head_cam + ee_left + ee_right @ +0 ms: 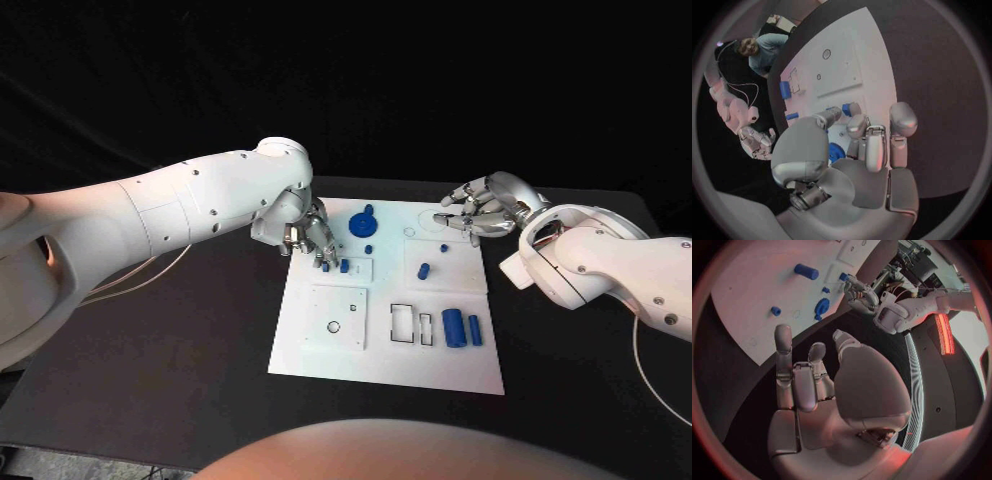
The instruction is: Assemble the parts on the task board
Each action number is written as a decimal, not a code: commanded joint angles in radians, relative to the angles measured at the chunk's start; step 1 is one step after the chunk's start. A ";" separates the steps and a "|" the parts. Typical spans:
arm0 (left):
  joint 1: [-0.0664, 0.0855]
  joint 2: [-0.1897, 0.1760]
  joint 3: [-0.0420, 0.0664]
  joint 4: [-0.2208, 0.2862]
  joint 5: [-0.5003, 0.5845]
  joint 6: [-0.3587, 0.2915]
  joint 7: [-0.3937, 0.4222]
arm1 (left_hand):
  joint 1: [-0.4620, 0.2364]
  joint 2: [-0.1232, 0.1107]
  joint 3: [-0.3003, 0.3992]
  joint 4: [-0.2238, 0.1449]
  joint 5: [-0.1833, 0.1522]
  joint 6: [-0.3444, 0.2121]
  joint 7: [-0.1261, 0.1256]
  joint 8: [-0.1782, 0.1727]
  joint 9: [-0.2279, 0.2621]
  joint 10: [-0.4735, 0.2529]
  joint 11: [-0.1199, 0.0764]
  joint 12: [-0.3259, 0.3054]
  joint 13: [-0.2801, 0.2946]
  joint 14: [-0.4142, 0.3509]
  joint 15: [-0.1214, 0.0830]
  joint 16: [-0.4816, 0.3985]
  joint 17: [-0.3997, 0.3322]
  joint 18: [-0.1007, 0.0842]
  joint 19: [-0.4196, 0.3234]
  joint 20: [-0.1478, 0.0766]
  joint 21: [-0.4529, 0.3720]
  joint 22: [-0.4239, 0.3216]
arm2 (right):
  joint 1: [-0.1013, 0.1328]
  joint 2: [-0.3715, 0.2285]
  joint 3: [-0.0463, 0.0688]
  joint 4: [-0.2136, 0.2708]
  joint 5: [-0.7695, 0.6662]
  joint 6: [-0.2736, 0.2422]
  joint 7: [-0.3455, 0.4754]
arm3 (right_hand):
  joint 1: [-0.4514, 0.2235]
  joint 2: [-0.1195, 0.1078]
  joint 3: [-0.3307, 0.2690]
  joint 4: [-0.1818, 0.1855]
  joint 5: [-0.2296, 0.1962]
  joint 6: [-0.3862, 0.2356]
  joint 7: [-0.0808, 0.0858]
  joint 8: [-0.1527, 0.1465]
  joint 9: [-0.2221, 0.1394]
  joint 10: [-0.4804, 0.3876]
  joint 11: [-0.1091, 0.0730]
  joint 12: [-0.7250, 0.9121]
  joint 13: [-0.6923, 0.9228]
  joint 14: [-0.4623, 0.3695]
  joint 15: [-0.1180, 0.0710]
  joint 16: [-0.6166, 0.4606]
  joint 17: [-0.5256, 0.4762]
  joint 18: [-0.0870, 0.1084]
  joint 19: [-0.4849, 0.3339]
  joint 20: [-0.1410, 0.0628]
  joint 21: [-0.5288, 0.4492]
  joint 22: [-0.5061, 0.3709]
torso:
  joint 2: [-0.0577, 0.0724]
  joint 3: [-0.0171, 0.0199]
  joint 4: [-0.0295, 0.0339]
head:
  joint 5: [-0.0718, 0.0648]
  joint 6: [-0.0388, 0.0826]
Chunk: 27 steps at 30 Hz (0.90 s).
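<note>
Smooth white task board (335,350) bears blue cylindrical parts (453,327).

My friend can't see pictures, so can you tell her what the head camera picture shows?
A white task board lies on a black table, with small blue parts on it. The robot's left hand reaches down to two small blue pieces near the board's left edge. Its right hand hovers by the far right corner, holding nothing.
</note>
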<state>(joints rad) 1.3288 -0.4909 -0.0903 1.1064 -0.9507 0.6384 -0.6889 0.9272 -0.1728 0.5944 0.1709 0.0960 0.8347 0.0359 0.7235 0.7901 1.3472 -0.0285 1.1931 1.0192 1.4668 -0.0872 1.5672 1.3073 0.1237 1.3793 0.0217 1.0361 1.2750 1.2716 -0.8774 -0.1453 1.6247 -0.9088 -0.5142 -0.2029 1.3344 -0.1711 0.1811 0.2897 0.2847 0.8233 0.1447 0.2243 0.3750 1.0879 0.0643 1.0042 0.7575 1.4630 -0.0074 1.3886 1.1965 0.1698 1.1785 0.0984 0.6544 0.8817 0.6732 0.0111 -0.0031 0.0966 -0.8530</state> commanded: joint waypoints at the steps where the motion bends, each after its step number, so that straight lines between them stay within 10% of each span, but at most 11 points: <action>1: -0.011 -0.005 -0.007 0.005 -0.007 0.010 -0.021 | -0.010 0.003 -0.007 0.004 -0.005 0.003 0.005 -0.007 -0.001 -0.005 -0.001 0.003 0.000 0.104 0.004 0.004 0.263 -0.015 0.003 0.006 -0.005 0.001 | -0.001 0.000 0.000 0.000 -0.010 0.008 0.005 | -0.012 0.000 0.007 0.001 0.007 -0.007 0.003 0.005 -0.001 -0.008 0.000 0.001 -0.001 -0.004 -0.001 -0.007 -0.001 0.012 -0.006 -0.001 -0.004 -0.001 | 0.000 0.0001 -0.0002 | 0.000 0.000; 17: -0.012 -0.046 0.001 0.052 -0.006 -0.094 -0.008 | 0.005 0.009 -0.013 0.011 0.023 -0.001 0.004 -0.010 0.003 -0.008 -0.002 0.002 -0.002 0.104 0.003 0.004 0.263 -0.013 0.002 0.006 -0.014 -0.001 | -0.001 0.000 0.000 -0.001 -0.008 0.009 0.006 | -0.012 0.000 0.007 0.001 0.007 -0.007 0.003 0.005 -0.001 -0.008 0.000 0.001 -0.001 -0.004 -0.001 -0.007 -0.001 0.012 -0.006 -0.001 -0.004 -0.001 | 0.000 -0.0003 0.0004 | -0.002 0.002; 27: -0.011 -0.128 0.013 0.139 0.039 -0.330 0.049 | 0.018 -0.018 -0.047 0.035 0.106 -0.017 0.008 -0.021 0.009 -0.011 -0.002 0.002 -0.004 0.104 0.002 0.004 0.263 -0.014 0.006 0.004 -0.015 0.004 | -0.003 -0.003 0.000 -0.001 -0.008 0.007 0.006 | -0.012 0.000 0.007 0.001 0.007 -0.007 0.003 0.005 -0.001 -0.008 0.000 0.001 -0.001 -0.004 -0.001 -0.007 -0.001 0.012 -0.006 -0.001 -0.004 -0.001 | -0.002 -0.0004 -0.0002 | -0.001 0.007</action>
<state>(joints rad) 1.3171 -0.6151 -0.0783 1.2328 -0.9363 0.4368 -0.6742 0.9492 -0.1826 0.5517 0.2050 0.2018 0.8213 0.0445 0.7037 0.7998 1.3418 -0.0303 1.1929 1.0172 1.4667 -0.0872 1.5672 1.3074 0.1236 1.3798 0.0222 1.0242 1.2777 1.2701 -0.8804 -0.1452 1.6230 -0.9085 -0.5143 -0.2025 1.3344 -0.1711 0.1812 0.2897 0.2855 0.8217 0.1465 0.2242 0.3750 1.0878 0.0643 1.0042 0.7568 1.4630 -0.0074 1.3867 1.1966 0.1698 1.1785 0.0984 0.6522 0.8811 0.6717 0.0105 -0.0020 0.0938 -0.8476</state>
